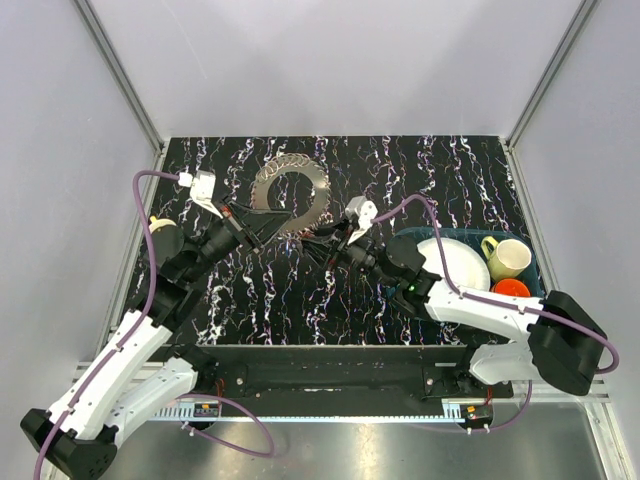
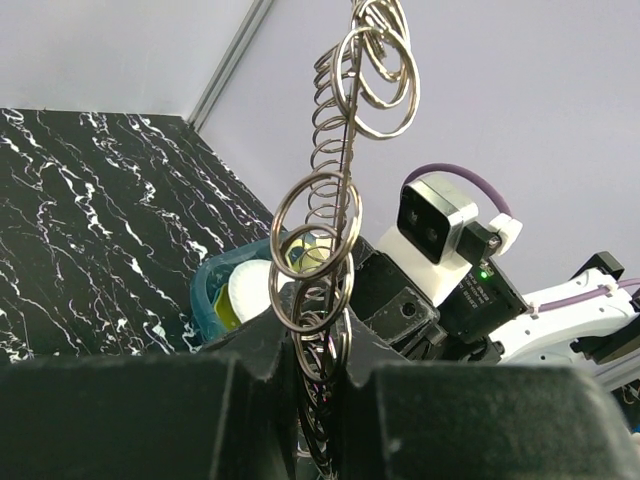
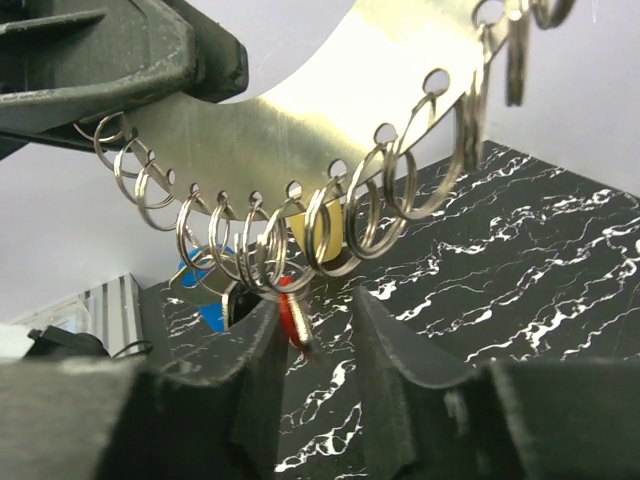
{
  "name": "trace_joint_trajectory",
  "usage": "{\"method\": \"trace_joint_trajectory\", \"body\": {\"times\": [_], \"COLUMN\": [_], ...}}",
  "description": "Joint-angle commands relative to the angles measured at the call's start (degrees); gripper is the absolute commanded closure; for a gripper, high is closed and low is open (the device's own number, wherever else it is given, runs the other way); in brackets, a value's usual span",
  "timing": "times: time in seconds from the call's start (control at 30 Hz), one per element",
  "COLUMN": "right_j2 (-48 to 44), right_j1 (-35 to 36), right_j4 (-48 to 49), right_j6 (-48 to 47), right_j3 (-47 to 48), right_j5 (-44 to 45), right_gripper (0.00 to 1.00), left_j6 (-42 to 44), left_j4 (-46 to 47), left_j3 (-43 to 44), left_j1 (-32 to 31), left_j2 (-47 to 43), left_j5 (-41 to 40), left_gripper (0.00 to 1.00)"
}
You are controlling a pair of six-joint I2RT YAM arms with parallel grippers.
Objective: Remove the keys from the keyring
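The keyring (image 1: 292, 188) is a silvery ring-shaped plate fringed with small split rings, held tilted above the table. My left gripper (image 1: 268, 224) is shut on its lower edge; in the left wrist view the jaws (image 2: 322, 345) clamp the plate edge-on amid the rings. My right gripper (image 1: 320, 243) is just right of it, open. In the right wrist view the plate (image 3: 300, 110) arches overhead, and the red key (image 3: 296, 318) hangs between my open fingers (image 3: 315, 305), close against the left one. The blue key (image 3: 205, 292) hangs further left, behind that finger. A yellow object stands on the table beyond the rings.
A teal tray (image 1: 530, 262) at the right holds a white plate (image 1: 455, 262), a yellow mug (image 1: 505, 258) and an orange piece (image 1: 512, 288). A yellow object (image 1: 160, 226) sits at the table's left edge. Grey walls enclose the black marbled table (image 1: 440, 180).
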Motion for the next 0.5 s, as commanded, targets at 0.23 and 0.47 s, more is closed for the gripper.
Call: {"method": "trace_joint_trajectory", "body": {"times": [0.23, 0.47], "right_j2": [-2.7, -7.0], "right_j1": [0.6, 0.6], "right_j4": [1.6, -12.6], "right_j6": [-4.9, -8.3], "right_j3": [-3.1, 1.8], "right_j5": [6.2, 4.3], "right_gripper": [0.99, 1.0], "left_j6": [2.4, 3.8], "left_j4": [-2.1, -7.6], "left_j3": [0.1, -1.7], "left_j1": [0.1, 0.1], "left_j2": [-2.1, -3.3], "left_j5": [-6.0, -11.2], "left_gripper": [1.0, 1.0]}}
